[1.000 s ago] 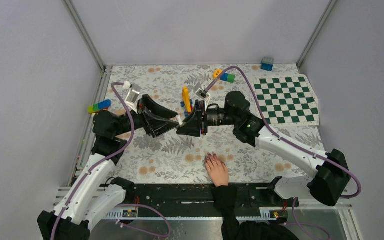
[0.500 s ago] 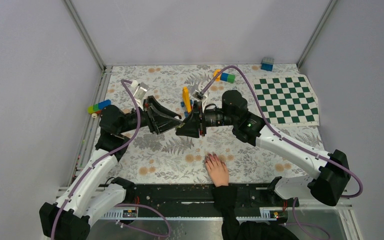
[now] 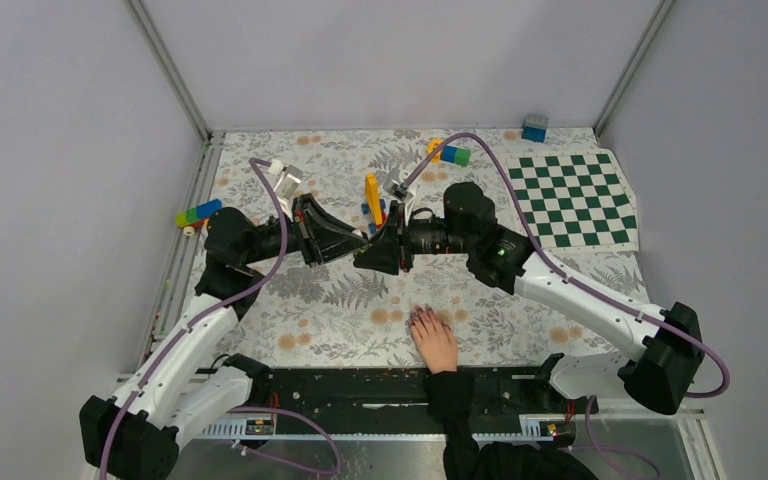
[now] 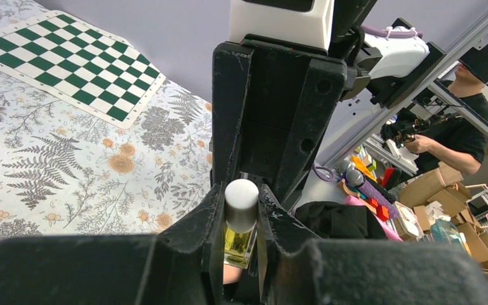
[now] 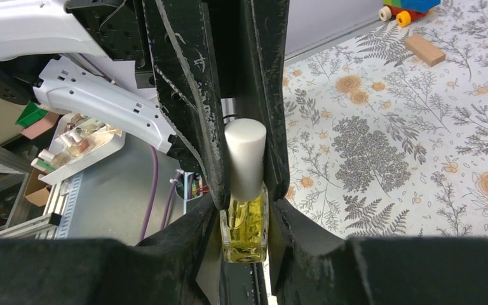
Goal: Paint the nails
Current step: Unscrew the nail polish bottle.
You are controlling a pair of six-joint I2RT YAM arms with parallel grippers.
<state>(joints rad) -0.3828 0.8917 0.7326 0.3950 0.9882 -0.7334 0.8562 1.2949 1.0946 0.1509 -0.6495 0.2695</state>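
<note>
A pale hand [image 3: 436,343] in a black sleeve lies palm down at the table's near edge, and its dark nails [image 3: 422,317] point away from the arm bases. Above the table's middle my two grippers meet tip to tip. A small glass bottle [image 5: 245,236] of yellow liquid is held by my right gripper [image 5: 244,235], which is shut on its body. My left gripper [image 4: 241,210] is shut on the bottle's white cap [image 4: 241,202]. From above, the left gripper [image 3: 354,240] and right gripper [image 3: 376,250] hide the bottle.
A green checkered mat [image 3: 572,198] lies at the back right, with a blue block [image 3: 534,127] beyond it. A yellow brick [image 3: 372,198] stands just behind the grippers. Coloured bricks lie at the back [image 3: 452,154] and at the left edge [image 3: 198,212].
My left gripper's jaws have shut on the bottle's cap. The right gripper and the hand have barely moved.
</note>
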